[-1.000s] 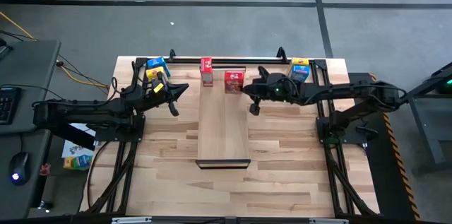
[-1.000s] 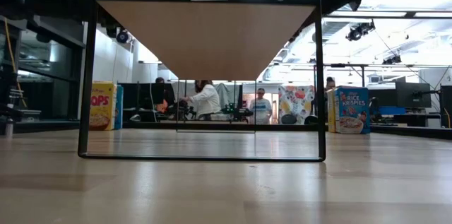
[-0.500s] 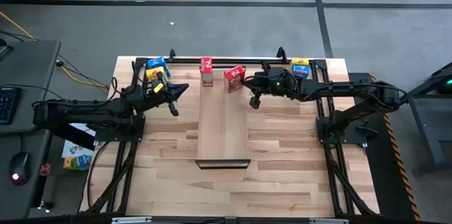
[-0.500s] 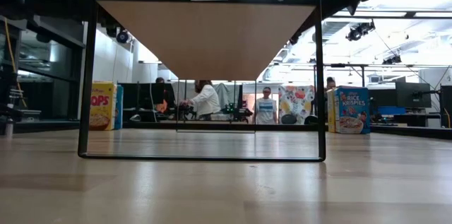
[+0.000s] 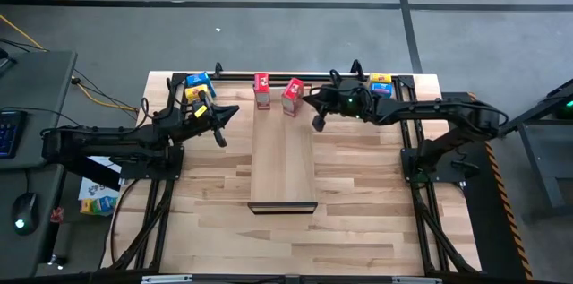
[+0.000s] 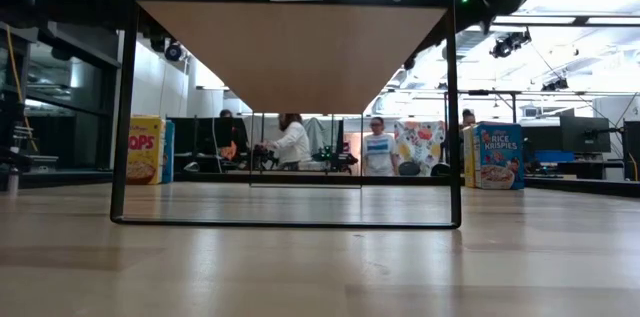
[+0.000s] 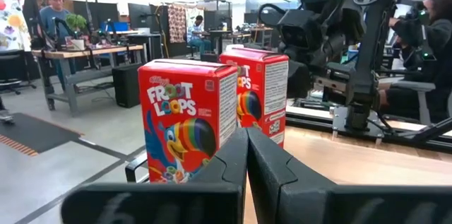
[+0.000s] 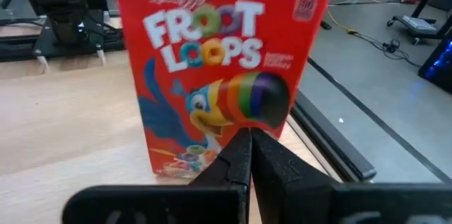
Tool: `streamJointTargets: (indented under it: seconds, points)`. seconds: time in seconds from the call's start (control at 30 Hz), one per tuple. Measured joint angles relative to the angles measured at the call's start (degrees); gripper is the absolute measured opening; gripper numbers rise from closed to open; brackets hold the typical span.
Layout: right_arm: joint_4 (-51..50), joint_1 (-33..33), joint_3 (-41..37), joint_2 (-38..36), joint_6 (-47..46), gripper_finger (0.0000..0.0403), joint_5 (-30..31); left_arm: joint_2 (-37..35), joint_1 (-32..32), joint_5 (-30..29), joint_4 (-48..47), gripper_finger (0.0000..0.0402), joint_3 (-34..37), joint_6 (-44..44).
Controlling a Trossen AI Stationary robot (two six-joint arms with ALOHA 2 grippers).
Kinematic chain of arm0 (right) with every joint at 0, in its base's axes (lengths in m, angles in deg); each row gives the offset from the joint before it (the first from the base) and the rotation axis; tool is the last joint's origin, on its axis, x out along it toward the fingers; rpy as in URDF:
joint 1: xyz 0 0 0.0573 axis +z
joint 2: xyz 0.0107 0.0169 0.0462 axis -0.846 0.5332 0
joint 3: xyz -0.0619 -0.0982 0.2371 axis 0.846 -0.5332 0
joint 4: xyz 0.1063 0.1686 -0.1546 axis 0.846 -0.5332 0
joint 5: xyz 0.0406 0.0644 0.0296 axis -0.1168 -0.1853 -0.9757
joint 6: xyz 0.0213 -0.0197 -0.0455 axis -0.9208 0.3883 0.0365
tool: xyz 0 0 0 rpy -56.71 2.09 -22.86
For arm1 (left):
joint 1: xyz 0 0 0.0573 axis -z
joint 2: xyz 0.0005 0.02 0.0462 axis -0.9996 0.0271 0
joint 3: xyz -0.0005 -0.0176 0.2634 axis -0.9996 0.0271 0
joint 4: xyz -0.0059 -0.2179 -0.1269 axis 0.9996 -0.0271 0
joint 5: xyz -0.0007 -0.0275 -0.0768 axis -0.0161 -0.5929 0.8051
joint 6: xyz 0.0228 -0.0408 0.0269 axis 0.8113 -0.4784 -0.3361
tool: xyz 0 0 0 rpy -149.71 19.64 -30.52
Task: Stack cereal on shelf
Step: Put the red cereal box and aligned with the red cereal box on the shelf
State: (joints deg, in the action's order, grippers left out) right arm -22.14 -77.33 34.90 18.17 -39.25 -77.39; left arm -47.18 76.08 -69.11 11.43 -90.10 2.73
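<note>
right gripper (image 5: pixel 315 123) closed, empty, just beside tilted red box (image 5: pixel 292 97) at the shelf's (image 5: pixel 282 159) far end | second red box (image 5: pixel 261 90) upright next to it | left gripper (image 5: pixel 222 127) closed, empty, left of shelf | blue and yellow boxes (image 5: pixel 195 87) far-left, another pair (image 5: pixel 380 85) far-right on table (image 5: pixel 358 230)

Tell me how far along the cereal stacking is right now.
Done: two red boxes stand at the shelf's far end. In hand: the right pincer, shut, sits by the second red box, which stands skewed. Left: blue and yellow boxes wait near the left arm and right arm.
</note>
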Motion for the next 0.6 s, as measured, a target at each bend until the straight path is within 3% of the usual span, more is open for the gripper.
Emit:
streamJointTargets:
  seconds: [0.6]
  points:
    - [5.33,-2.98,-0.07,1.61,-6.52,0.0,0.29,-0.01,0.0,-0.26,0.25,0.0,0.0,0.0]
